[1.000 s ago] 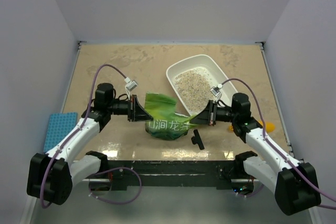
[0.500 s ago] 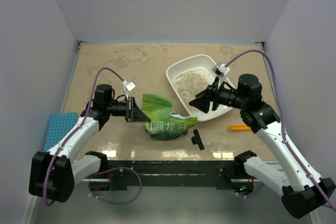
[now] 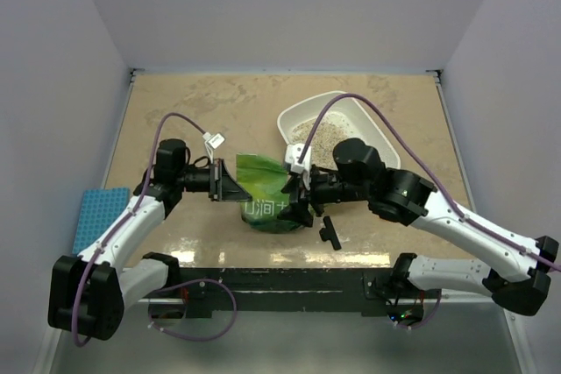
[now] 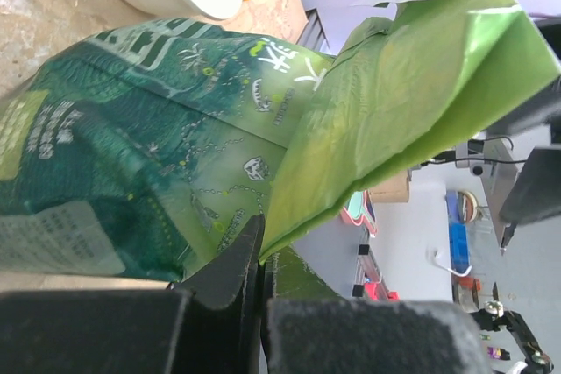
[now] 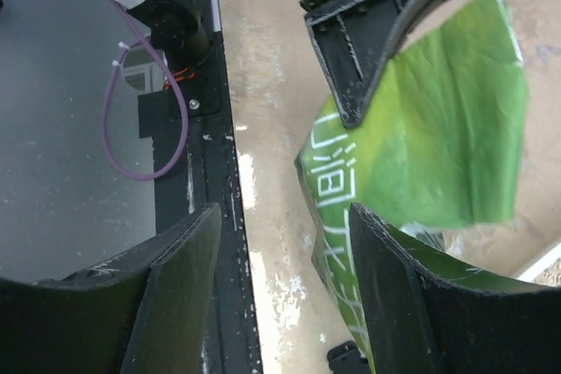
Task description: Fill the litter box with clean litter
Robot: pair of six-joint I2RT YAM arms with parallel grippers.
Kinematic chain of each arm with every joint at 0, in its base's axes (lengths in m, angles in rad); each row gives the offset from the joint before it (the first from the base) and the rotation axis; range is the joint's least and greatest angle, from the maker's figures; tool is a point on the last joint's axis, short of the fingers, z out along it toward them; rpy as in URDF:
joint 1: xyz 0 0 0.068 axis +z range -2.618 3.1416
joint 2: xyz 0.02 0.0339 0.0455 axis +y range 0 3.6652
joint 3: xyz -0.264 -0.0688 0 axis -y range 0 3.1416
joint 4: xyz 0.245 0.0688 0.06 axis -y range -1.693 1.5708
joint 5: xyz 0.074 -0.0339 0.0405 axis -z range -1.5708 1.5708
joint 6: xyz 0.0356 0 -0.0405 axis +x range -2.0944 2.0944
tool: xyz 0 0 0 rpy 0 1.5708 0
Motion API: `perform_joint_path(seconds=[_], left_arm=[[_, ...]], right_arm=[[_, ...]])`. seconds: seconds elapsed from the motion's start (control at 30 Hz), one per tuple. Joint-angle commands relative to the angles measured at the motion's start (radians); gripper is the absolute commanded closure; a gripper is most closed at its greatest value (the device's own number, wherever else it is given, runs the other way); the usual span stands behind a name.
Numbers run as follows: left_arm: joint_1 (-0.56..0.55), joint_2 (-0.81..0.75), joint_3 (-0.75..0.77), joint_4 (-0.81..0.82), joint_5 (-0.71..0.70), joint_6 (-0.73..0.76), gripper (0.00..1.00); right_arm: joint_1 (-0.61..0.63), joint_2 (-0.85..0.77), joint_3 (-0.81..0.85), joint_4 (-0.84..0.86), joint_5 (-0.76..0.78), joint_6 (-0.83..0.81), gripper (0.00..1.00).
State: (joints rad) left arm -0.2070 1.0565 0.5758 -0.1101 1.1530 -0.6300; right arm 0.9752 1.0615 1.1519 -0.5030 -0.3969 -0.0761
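The left gripper [image 4: 260, 247] pinched the crinkled green plastic bag [image 3: 263, 183]; the right gripper [image 3: 296, 194] stood spread wide beside it.

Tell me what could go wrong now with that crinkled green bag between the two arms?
The left gripper pinches only a thin fold of the crinkled green plastic bag; that could slip or tear when lifted. The right gripper stands open beside the bag, so one-sided lifting might tip it and spill short of the white shallow plastic litter box.
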Motion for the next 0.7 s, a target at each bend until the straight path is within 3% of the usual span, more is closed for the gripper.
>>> perform_joint_path(seconds=[0.0, 0.23, 0.67], left_arm=[[0.011, -0.038, -0.007, 0.095, 0.077, -0.14, 1.0], [0.011, -0.081, -0.042, 0.211, 0.105, -0.298, 1.0], [0.011, -0.107, -0.109, 0.302, 0.132, -0.395, 1.0]], right_arm=[[0.117, 0.09, 0.069, -0.026, 0.162, -0.105, 0.35], [0.157, 0.138, 0.049, 0.0, 0.392, -0.227, 0.32], [0.163, 0.14, -0.07, 0.046, 0.368, -0.404, 0.29]])
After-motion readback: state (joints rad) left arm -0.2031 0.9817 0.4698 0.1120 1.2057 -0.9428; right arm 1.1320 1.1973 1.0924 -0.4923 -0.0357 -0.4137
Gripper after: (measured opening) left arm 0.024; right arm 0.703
